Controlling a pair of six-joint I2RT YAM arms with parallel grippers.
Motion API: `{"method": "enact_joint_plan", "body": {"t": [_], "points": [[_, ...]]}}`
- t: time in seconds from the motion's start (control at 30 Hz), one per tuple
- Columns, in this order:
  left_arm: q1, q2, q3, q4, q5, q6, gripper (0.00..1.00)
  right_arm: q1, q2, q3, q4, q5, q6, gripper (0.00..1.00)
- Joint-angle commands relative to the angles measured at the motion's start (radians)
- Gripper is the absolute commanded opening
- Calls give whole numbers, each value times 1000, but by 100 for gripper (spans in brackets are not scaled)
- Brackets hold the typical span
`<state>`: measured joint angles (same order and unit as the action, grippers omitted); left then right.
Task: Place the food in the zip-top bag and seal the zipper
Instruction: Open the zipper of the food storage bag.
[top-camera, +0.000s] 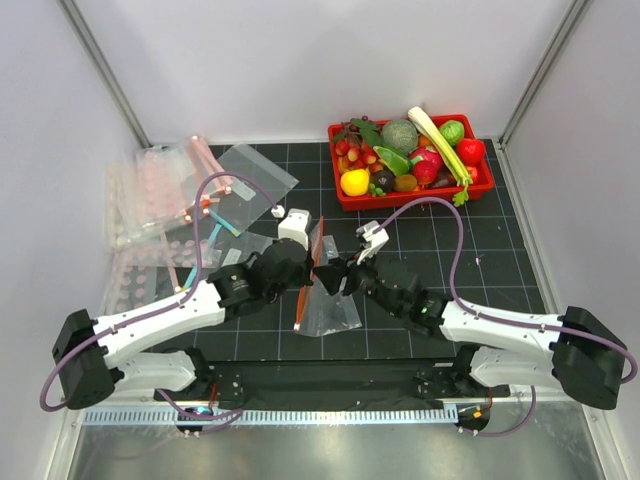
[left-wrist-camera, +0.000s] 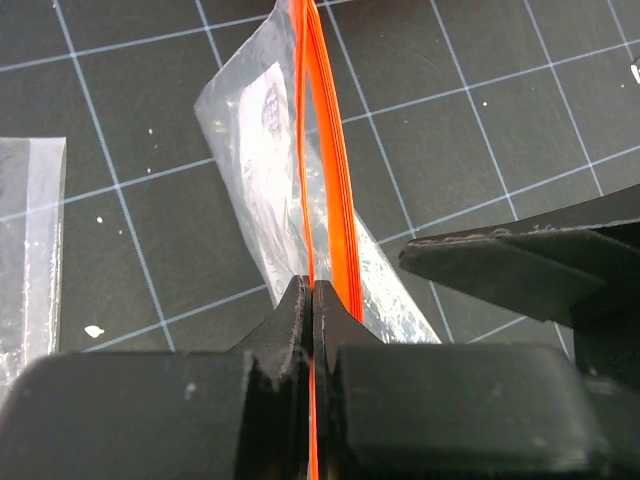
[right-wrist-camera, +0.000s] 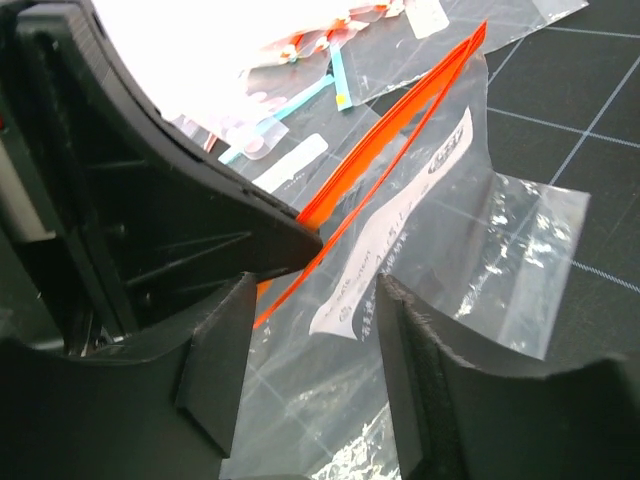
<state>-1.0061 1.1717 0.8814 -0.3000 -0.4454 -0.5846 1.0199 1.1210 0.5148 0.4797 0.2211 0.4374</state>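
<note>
Item: clear floppy plastic zip-top bag (top-camera: 338, 308), at table centre between my two arms, its mouth raised above the dark gridded table (top-camera: 500, 262).

Thin red-orange zipper strip (left-wrist-camera: 325, 180): runs along that mouth, edge-up.

Left pincer (left-wrist-camera: 312, 295): I see it clamped together on the zipper strip.

Right pincer (right-wrist-camera: 315, 300): fingers apart, bag film between them; whether they touch the film I cannot quite judge.

Yellow round toy fruit (top-camera: 354, 182): lies in the red plastic tray (top-camera: 345, 203), at its left end, well apart from the bag.
</note>
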Motion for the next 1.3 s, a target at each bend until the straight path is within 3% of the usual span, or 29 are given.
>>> {"method": "enact_joint_plan", "body": {"t": [0.0,0.43,0.63,0.7,0.8,0.93,1.07,1.13,1.27], "points": [[-14,-6,44,61,-33,29,0,6,-27,11,71,53,29,54],[-54,-67,13,116,-10,60,0,6,11,39,30,112,54,45],[-66,-99,40,85,-61,91,0,6,6,79,-13,127,43,17],[-66,-113,79,20,-164,88,0,8,26,128,-26,109,47,7],[-66,-98,184,-155,-249,48,0,8,108,237,-81,74,66,1],[-66,-31,410,-512,-335,-14,0,8,204,327,-21,-43,102,1],[-66,87,609,-724,-467,-32,0,-6,246,308,109,-106,168,1],[-66,161,669,-780,-483,-63,0,-26,267,278,151,-112,219,1],[-66,262,611,-696,-429,-44,0,-104,280,228,120,-69,228,1]]}}
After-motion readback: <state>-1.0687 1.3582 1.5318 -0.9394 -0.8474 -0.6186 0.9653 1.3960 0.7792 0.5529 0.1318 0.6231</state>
